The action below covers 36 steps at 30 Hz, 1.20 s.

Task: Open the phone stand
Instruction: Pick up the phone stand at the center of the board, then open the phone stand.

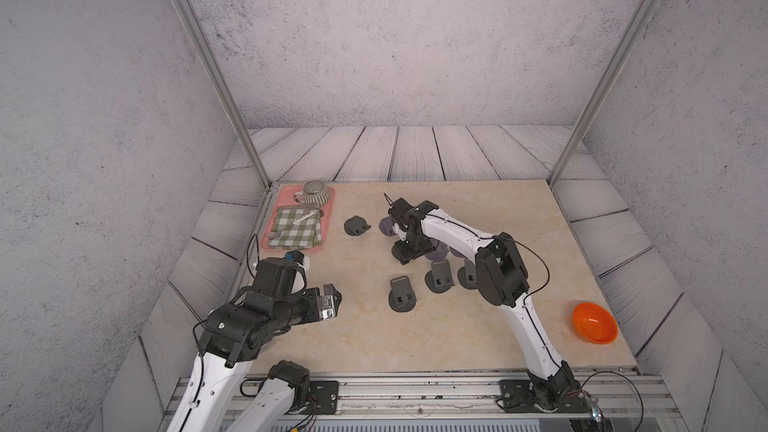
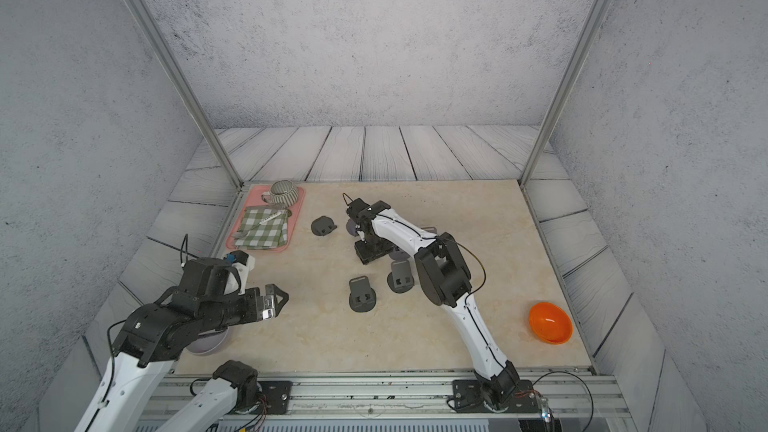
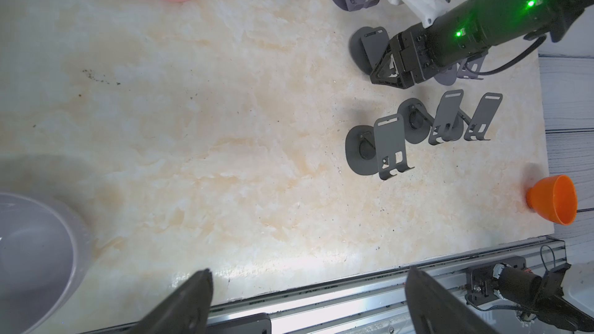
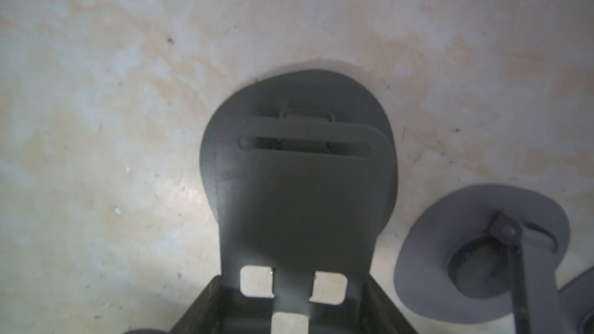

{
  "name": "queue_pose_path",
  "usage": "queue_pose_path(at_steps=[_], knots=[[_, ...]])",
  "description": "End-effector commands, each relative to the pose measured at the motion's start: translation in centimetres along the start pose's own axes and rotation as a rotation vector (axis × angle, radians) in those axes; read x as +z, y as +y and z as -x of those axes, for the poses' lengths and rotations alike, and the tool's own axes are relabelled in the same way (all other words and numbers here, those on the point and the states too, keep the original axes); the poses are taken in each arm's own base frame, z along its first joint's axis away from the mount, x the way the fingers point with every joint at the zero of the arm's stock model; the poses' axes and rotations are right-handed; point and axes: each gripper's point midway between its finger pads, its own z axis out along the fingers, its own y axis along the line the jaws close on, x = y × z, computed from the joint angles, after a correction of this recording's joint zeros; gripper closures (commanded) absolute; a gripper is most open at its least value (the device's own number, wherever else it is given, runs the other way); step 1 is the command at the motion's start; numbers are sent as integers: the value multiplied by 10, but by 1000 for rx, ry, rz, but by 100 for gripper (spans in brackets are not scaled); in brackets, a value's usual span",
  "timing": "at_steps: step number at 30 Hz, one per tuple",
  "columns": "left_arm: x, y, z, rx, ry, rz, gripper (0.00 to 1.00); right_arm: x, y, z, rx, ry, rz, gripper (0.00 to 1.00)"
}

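Phone stand (image 4: 299, 204), dark grey: report position. — Operator

It sits near the middle of the table (image 1: 457, 338), with its round base flat on the surface and its plate over the base. In both top views the right arm (image 1: 453, 228) covers most of it. A folded stand (image 1: 356, 226) lies apart from it, toward the pink tray (image 1: 286, 198). An opened stand (image 1: 402, 295) is nearer the front edge. — Technician

State of the right gripper (image 4: 294, 279) jaws? — Operator

Partly closed. In the right wrist view the fingers (image 4: 196, 319) lie against both side edges of the plate's lower end, so the plate is gripped. How far the plate is raised off the base cannot be told. — Technician

And the left gripper (image 3: 308, 273)? — Operator

Jaws fully apart, with bare table showing between the fingers. It hovers over the near left part of the table, well apart from the phone stand. A grey bowl (image 2: 208, 349) is partly covered by the left arm (image 2: 166, 326). An orange bowl (image 1: 594, 322) is near the right front corner. A striped mug (image 1: 316, 192) and a checked cloth (image 1: 297, 228) are on the tray. — Technician
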Motion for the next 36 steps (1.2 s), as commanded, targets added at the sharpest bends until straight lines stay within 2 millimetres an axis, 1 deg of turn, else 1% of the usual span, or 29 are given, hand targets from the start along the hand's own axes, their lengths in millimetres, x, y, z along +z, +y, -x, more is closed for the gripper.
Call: queue_pose_path(at_steps=[1, 9, 15, 18, 20, 24, 28, 31, 36], knots=[[4, -15, 17, 4, -34, -63, 1, -50, 5, 3, 16, -90, 40, 46], [25, -44, 46, -42, -49, -182, 0, -91, 11, -14, 36, -149, 93, 46], [45, -71, 70, -86, -64, -316, 0, -123, 18, -25, 43, -200, 139, 46], [53, -86, 79, -107, -71, -404, 3, -140, 22, -30, 53, -224, 161, 45], [58, -93, 85, -121, -82, -451, 5, -151, 23, -33, 61, -245, 174, 45], [64, -106, 98, -155, -113, -537, 14, -169, 28, -39, 71, -275, 207, 45], [69, -121, 108, -165, -111, -622, 26, -185, 35, -44, 71, -302, 236, 44], [71, -132, 111, -156, -86, -677, 32, -193, 39, -46, 70, -319, 254, 44], [78, -140, 112, -142, -61, -696, 35, -203, 44, -46, 58, -342, 272, 43]])
